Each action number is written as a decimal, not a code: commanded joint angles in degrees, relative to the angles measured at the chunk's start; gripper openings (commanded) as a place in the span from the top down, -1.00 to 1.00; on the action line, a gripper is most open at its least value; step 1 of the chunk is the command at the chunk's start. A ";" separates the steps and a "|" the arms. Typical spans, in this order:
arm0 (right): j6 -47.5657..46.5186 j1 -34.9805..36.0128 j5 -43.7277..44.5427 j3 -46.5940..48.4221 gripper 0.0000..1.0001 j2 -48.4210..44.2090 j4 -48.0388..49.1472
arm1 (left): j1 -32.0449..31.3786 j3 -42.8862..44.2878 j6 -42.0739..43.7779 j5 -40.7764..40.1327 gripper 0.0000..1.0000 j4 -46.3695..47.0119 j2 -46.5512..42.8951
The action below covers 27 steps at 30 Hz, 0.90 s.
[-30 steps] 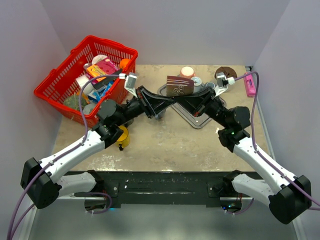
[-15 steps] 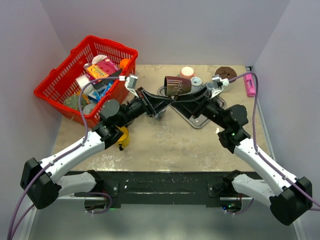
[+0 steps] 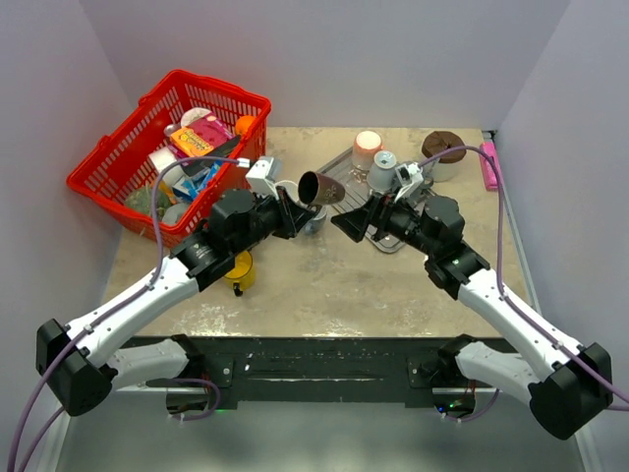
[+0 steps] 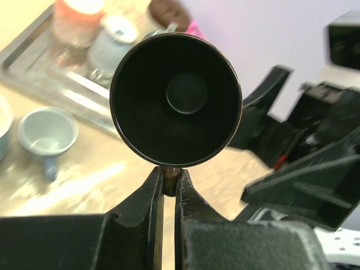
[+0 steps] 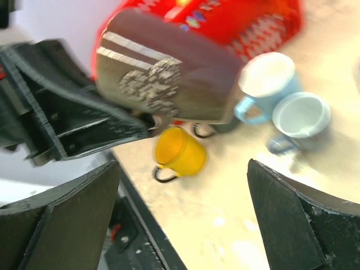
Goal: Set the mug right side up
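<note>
A: Where's the mug (image 3: pixel 321 187)?
B: Mid-frame in the top view, off the counter (image 3: pixel 324 285). The left hand (image 4: pixel 170 180) pinches its handle. It's brown and glossy, lying sideways, with its dark round mouth facing that wrist camera.
A: And the right hand (image 3: pixel 346 224)?
B: Spread wide, just right of the mug, not touching.
A: What's around?
B: A red mesh basket (image 3: pixel 113 147) upper left and a ribbed metal tray (image 4: pixel 62 84) behind. Two pale blue cups (image 5: pixel 267 79) and a yellow mug (image 5: pixel 180 152) sit below on the speckled counter.
</note>
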 commanded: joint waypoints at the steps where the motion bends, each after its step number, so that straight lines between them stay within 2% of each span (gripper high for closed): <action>1: -4.38 0.15 10.56 1.67 -0.98 -4.11 -12.12 | 0.14 0.07 5.86 -4.85 1.00 -11.42 -3.16; 7: -9.47 0.23 16.28 4.04 -0.98 -7.62 -17.59 | 0.05 -5.99 4.72 -7.49 1.00 -20.58 -4.31; 17: -28.55 0.23 -1.02 5.80 -0.97 -15.10 -11.96 | -0.91 -7.41 0.77 -15.84 1.00 -29.89 2.98; 19: -31.36 0.15 -8.98 5.63 -0.98 -16.59 -8.11 | -1.18 -7.84 0.32 -17.59 1.00 -29.90 3.51; 21: -30.59 0.15 -14.20 4.23 -0.97 -18.43 -0.04 | -1.27 -7.93 0.06 -17.95 1.00 -29.81 4.39; 25: -22.07 0.15 -24.21 2.46 -0.98 -20.20 19.21 | -1.62 -8.55 -0.64 -18.65 1.00 -29.46 7.02; 27: -18.12 0.23 -25.64 2.90 -0.98 -20.46 27.04 | -1.70 -8.72 -1.25 -19.53 1.00 -29.81 7.82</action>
